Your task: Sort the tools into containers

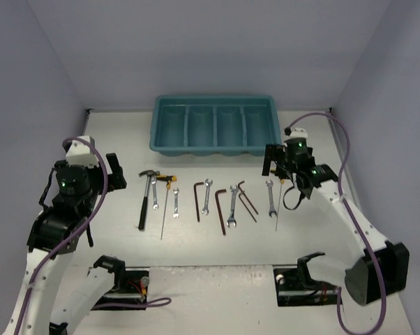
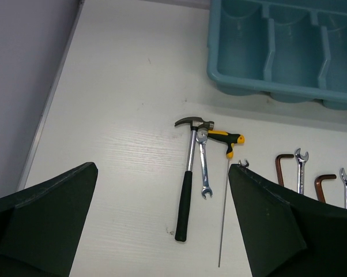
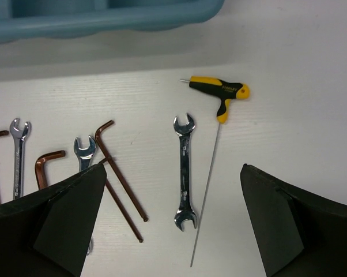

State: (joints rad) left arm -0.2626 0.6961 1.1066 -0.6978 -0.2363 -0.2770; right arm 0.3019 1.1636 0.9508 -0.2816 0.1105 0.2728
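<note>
The tools lie in a row on the white table in front of the teal tray with its four long containers. From the left come a black-handled hammer, silver wrenches, brown hex keys and two yellow-handled T drivers. My left gripper hangs open above the hammer, a wrench and a driver. My right gripper hangs open above a wrench, a driver and crossed hex keys. Neither holds anything.
The tray stands against the back wall, and grey walls close in both sides. Both arm bases sit at the near edge with loose cables. Bare table lies left of the hammer and right of the last driver.
</note>
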